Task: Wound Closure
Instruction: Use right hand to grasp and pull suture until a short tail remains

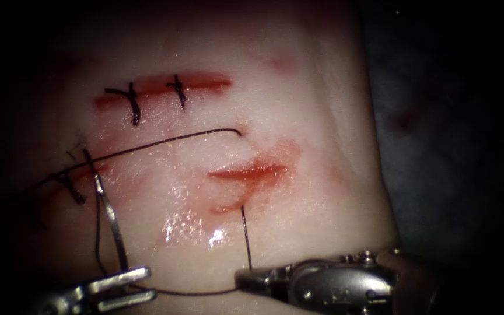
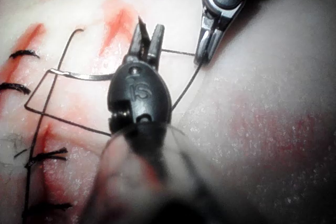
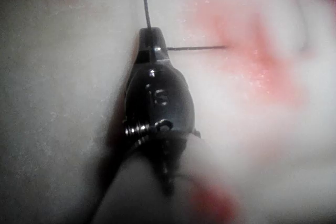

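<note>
- Wet tissue [image 1: 322, 116] was your working surface, with finished stitches [image 1: 134, 105] above and an open cut [image 1: 249, 172] at centre.
- Your right tool [image 1: 241, 281] was clamped on the thread [image 1: 246, 239], which rose from its tip to the skin just below the open cut.
- Your left tool [image 1: 144, 284] stood with jaws narrowly parted, and a run of thread led from between them to the right tool.
- The needle [image 1: 109, 216] lay on the surface left of the open cut, not in the tissue. Its long axis ran from the left-hand stitches down to your left tool, the nearer arm.
- The endoscope view left needle-to-jaw contact unclear, and the left wrist view put the needle passing behind that tool's body.
</note>
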